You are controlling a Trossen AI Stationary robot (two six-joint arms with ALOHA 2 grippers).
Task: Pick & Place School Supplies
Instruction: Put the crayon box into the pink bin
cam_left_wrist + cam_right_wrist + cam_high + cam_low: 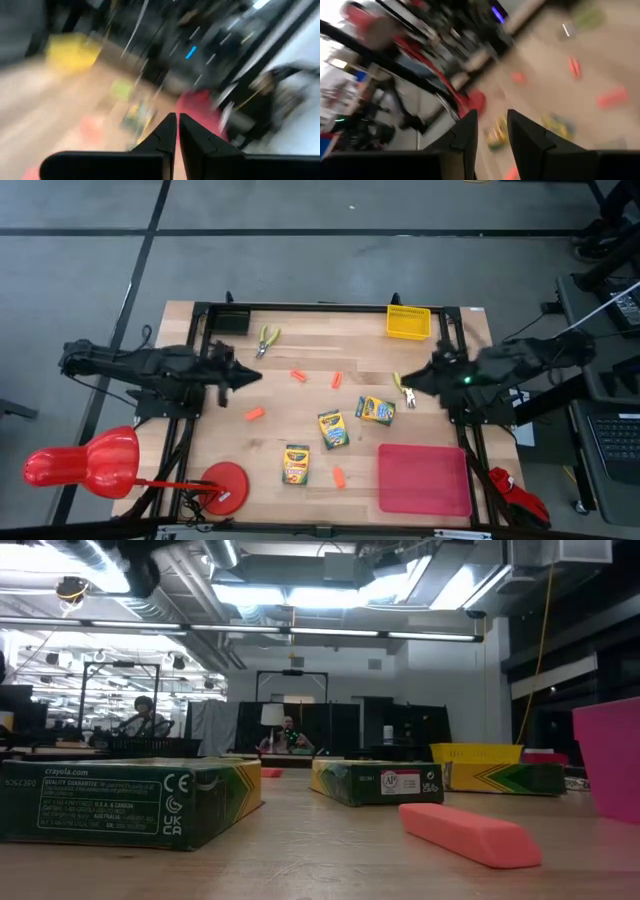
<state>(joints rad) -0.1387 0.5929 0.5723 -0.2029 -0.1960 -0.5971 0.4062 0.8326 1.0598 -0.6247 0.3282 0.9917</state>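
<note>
High view: crayon boxes (332, 429) are judged light and stiff, best gripped across their narrow sides. Left gripper (252, 377) is pinched closed, empty; right gripper (418, 380) slightly parted.

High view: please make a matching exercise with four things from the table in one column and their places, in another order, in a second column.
Things:
1. yellow mesh basket
2. flat red tray
3. left gripper
4. right gripper

Places:
A. over the table's left part, near an orange stub
B. near front right corner
C. at the far edge
D. by yellow-handled pliers, right of centre

Pairs: 1-C, 2-B, 3-A, 4-D
</note>
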